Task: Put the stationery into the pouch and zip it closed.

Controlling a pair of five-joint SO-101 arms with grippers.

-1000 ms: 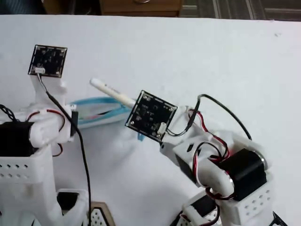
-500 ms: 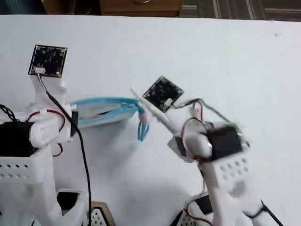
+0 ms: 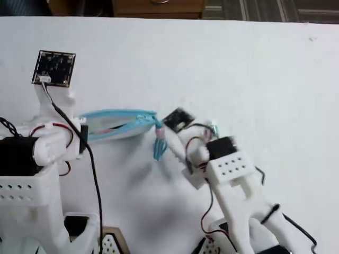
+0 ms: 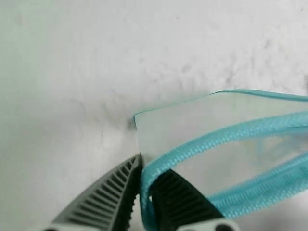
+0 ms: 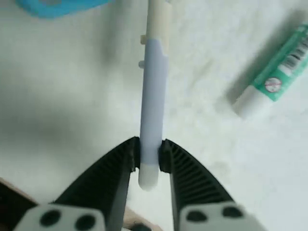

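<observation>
Table: white table, wooden furniture past its far edge.
Pouch: clear pouch with blue zip lies flat, left of centre; zip tapes parted; blue tassel trails off one end.
Left gripper: left gripper pinched tight on the pouch's zip tape at its corner.
Right gripper: right gripper clamped on a white pen, near one end; the pen points toward the tassel.
Loose: green-and-white stick on the table, apart from the pen.

The right gripper holds the pen right of the pouch, tube nearby
</observation>
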